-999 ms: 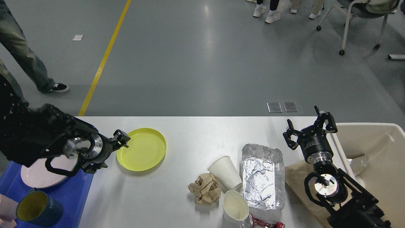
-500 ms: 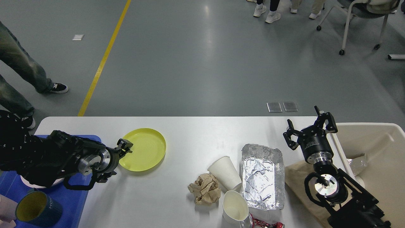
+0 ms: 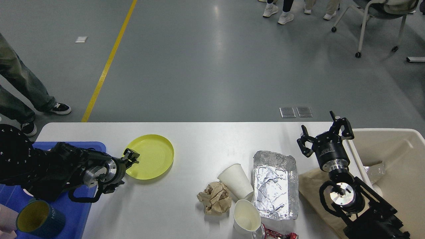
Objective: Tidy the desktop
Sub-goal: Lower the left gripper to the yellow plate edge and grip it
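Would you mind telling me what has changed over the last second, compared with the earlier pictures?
The left arm dropped lower, hiding the pink plate in the blue tray. The left gripper stayed at the near-left rim of the yellow plate, which has not moved. The right gripper, the cups, foil tray and crumpled paper on the desktop stayed put.

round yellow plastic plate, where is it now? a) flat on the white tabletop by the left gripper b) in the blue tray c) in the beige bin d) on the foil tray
a: the round yellow plastic plate lies flat on the white tabletop, with the left gripper at its left rim.
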